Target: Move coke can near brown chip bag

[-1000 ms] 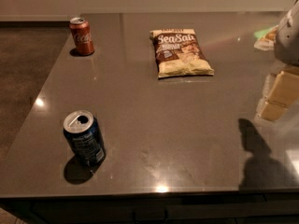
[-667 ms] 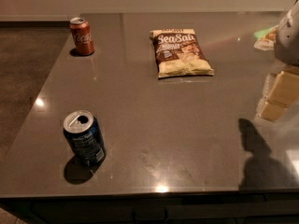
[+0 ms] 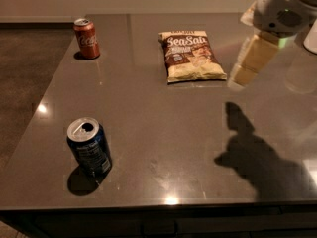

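Note:
The coke can [image 3: 87, 38], red with white script and a silver top, stands upright at the table's far left corner. The brown chip bag [image 3: 191, 56] lies flat at the far middle of the table, "Sea Salt" lettering on its brown upper part and pale yellow below. My gripper [image 3: 253, 59] hangs above the table at the upper right, just right of the chip bag and far from the coke can. It holds nothing that I can see. Its shadow falls on the table to the lower right.
A dark blue can [image 3: 89, 148], opened, stands upright near the table's front left. The dark grey table [image 3: 163, 133] has its left edge beside the coke can and its front edge at the bottom. Floor lies to the left.
My gripper has moved left and a little up, closer to the chip bag. The cans and the bag have not moved.

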Motion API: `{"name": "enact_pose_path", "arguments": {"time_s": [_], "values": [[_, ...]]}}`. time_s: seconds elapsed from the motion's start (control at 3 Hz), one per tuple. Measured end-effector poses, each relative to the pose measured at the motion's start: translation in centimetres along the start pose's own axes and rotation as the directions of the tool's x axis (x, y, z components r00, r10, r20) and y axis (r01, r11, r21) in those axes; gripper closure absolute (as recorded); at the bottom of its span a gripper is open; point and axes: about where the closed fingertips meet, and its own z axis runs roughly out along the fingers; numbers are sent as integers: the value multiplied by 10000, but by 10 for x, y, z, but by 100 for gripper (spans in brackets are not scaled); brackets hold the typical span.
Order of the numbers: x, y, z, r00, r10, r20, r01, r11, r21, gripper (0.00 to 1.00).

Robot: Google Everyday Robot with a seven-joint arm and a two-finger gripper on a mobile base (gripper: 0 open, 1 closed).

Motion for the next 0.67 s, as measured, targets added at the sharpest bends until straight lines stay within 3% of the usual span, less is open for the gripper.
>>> {"name": "enact_pose_path", "arguments": {"time_s": [0.67], "values": [[-64,-39,32,9941,118,1078,-169,9988,459,0]]}}
